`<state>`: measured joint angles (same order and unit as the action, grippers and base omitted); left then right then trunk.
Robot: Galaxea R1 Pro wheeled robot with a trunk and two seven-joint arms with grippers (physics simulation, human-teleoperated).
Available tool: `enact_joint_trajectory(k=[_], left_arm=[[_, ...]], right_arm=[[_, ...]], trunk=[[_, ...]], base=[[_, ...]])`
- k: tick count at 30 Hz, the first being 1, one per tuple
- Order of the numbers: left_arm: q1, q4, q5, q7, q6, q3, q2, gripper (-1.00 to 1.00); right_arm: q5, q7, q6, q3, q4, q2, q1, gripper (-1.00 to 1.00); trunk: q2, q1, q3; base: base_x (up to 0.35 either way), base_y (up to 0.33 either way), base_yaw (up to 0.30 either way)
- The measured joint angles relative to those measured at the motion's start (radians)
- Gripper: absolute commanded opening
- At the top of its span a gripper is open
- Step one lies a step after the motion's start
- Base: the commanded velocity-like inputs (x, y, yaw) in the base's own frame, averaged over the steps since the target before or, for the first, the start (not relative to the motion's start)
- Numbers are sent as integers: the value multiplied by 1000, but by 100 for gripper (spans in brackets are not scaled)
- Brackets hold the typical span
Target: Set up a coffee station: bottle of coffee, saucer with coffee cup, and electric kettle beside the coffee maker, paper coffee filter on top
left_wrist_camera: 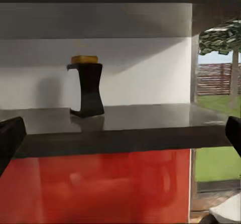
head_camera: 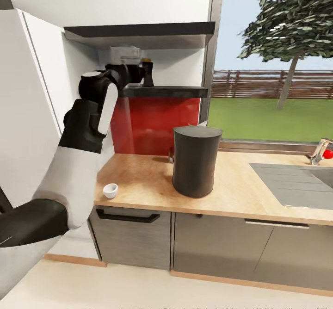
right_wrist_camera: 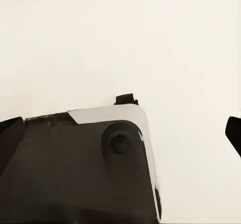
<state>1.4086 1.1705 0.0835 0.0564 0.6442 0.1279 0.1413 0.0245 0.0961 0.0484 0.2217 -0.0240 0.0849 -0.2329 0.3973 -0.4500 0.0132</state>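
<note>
While the left gripper [left_wrist_camera: 120, 133] gapes wide, the bottle of coffee [left_wrist_camera: 88, 86] stands on the kitchen shelf [left_wrist_camera: 150, 118].

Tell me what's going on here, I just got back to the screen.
The left arm is raised to the kitchen shelf, its gripper open and aimed at the bottle of coffee, which stands upright on the shelf, not gripped. The fingers are spread wide, short of the bottle. Below, the coffee maker stands on the kitchen countertop, with the coffee cup near the counter's left front edge. The right gripper is open and holds nothing.
</note>
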Motion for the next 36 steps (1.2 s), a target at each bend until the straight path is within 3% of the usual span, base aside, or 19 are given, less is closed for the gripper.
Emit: enact_joint_trajectory(k=[4, 10, 14, 15, 18, 20, 22, 25, 36], left_arm=[[94, -55, 7, 20, 2, -13, -1, 100], [213, -232, 7, 59, -4, -15, 0, 100], [280, -386, 4, 98, -21, -15, 1, 100], [285, -424, 2, 108, -47, -16, 0, 100], [283, -432, 1, 110, -60, -15, 0, 100], [281, -474, 3, 111, -147, -15, -1, 100], [283, -583, 7, 111, -248, -17, 0, 100], [287, -665, 9, 112, -324, -18, 0, 100], [292, -688, 3, 113, -360, -15, 1, 100]], right_arm=[[43, 91, 1, 0, 0, 2, 10, 100], [68, 110, 2, 0, -1, 14, 30, 100], [70, 105, 1, 0, -3, 7, 35, 100], [70, 104, 1, 0, -4, 5, 35, 100], [70, 104, 1, 0, -6, 5, 36, 100], [70, 105, 0, 0, -6, 5, 36, 100], [69, 105, 2, 0, -6, 8, 36, 100], [69, 103, 4, 0, -6, 12, 36, 100], [70, 100, 4, 0, -3, 12, 36, 100]], trunk=[[2, 1, 0], [1, 1, 0], [1, 0, 0], [1, 0, 0], [1, 0, 0], [1, 0, 0], [1, 0, 0], [1, 0, 0], [1, 1, 0]], base=[[0, 0, 0], [0, 0, 0], [0, 0, 0], [0, 0, 0], [0, 0, 0], [0, 0, 0], [0, 0, 0], [0, 0, 0], [0, 0, -76]])
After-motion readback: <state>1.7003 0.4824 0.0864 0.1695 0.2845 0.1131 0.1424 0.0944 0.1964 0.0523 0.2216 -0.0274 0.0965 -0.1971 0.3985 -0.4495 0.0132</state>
